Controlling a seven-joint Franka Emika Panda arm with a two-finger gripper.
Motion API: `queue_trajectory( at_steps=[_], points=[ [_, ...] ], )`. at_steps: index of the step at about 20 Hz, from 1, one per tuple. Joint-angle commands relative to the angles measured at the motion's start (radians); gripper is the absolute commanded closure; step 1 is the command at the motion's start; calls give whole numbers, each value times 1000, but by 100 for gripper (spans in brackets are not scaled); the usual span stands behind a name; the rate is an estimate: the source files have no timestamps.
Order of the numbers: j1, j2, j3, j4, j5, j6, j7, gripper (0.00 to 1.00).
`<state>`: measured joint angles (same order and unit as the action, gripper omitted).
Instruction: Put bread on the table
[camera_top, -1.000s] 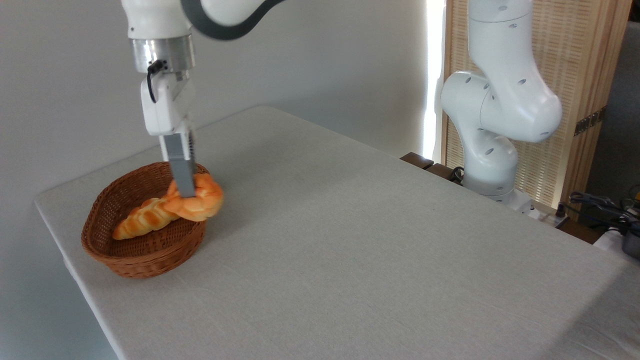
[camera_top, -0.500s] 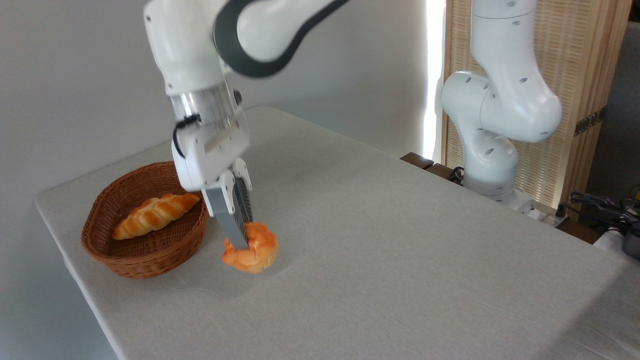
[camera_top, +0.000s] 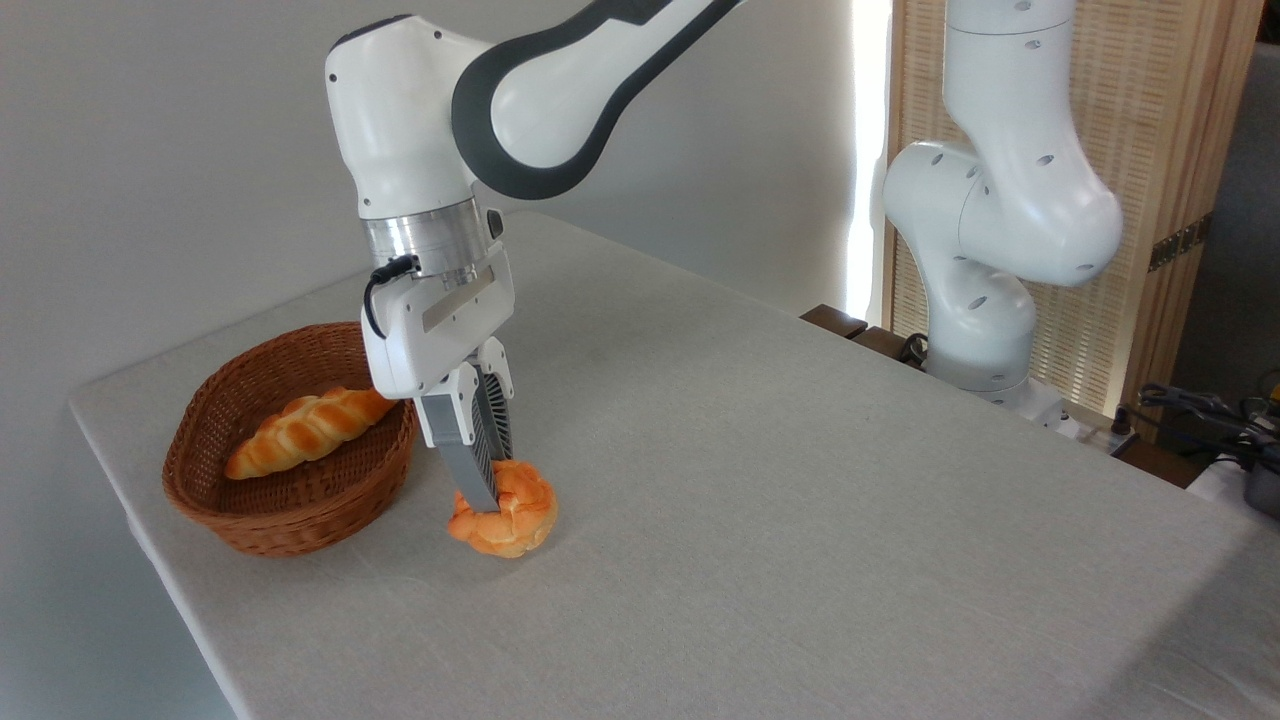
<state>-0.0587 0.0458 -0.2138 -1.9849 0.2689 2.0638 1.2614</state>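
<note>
The claw (camera_top: 488, 500) is pinching the bread (camera_top: 503, 520) from above, fingers on both sides. The bread sits low on the table (camera_top: 800, 480), just beside the basket (camera_top: 290, 500). This looks like the set-down step. Next the claw should open and lift straight up.

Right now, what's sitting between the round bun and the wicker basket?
Nothing: the camera shows only bare table cloth between the bun, pinched by the gripper, and the basket.

Soft, even daylight, blown-out glare strip at upper right, faint shadows, sharp focus.
</note>
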Motion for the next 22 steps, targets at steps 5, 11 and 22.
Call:
queue_trajectory(
  at_steps=[5,11,22],
  points=[
    [-6,-29,8,-2,4,-44,-46,0],
    [5,-55,49,86,-195,-129,-59,0],
    [7,-53,166,231,-421,-243,-89,0]
  ],
)
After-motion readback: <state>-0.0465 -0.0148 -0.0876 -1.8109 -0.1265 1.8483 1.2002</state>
